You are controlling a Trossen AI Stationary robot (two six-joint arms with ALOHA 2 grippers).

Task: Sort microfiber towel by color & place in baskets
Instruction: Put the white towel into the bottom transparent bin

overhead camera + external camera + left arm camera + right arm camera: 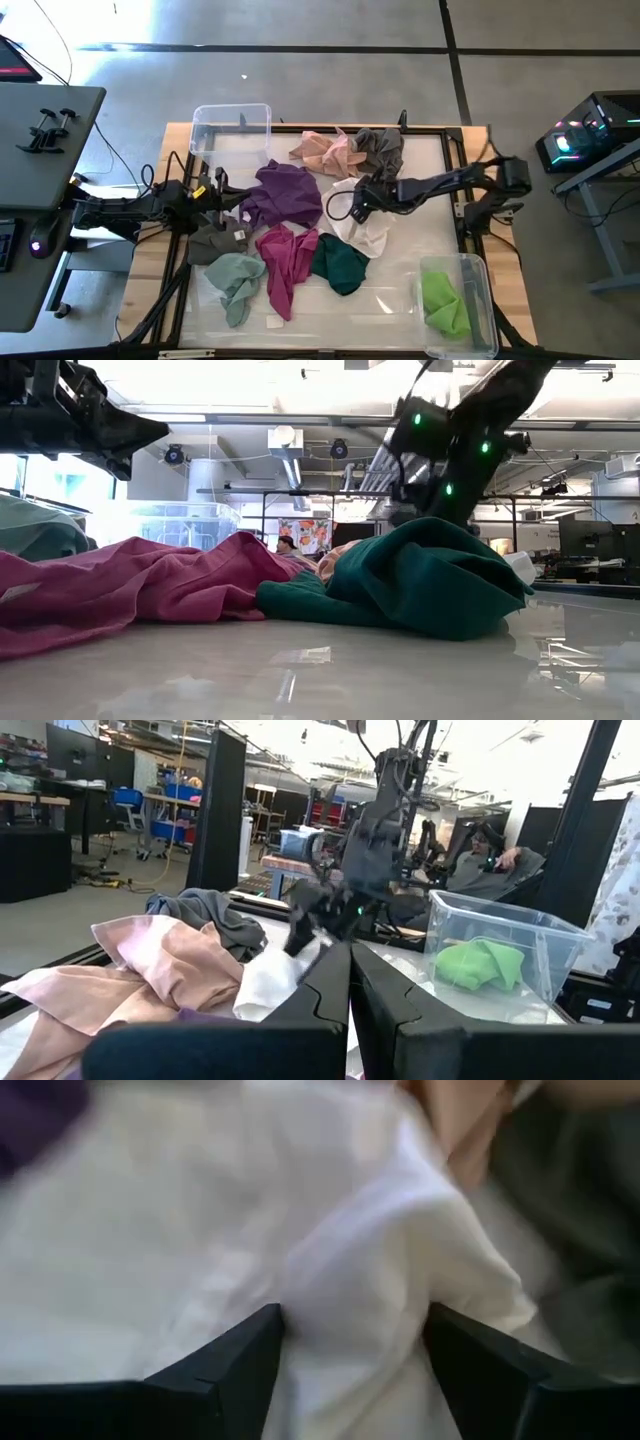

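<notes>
- Towels lie scattered over your counter: a purple towel, a magenta towel, a dark green towel, a pale sage towel, a pink towel, two grey towels, one beside the pink one and one near the left arm, and a white towel near the middle.
- Your right pincer is down over the white towel; in the right wrist view its two dark fingers stand apart with a raised fold of the white cloth between them. You can see cloth against both fingers, but the jaws are spread and not clamped on it.
- Your left pincer sits at the counter's left side, just beside the purple towel; in the left wrist view its fingers are pressed together, clenched on nothing.
- The small squarish basket stands at the far left corner of the counter; no towel shows inside it.
- The larger basket stands at the near right corner and holds one bright green towel.
- From the low view you see the magenta towel and the dark green towel lying side by side, touching, on the counter.
- A person sits in the room beyond the counter.
</notes>
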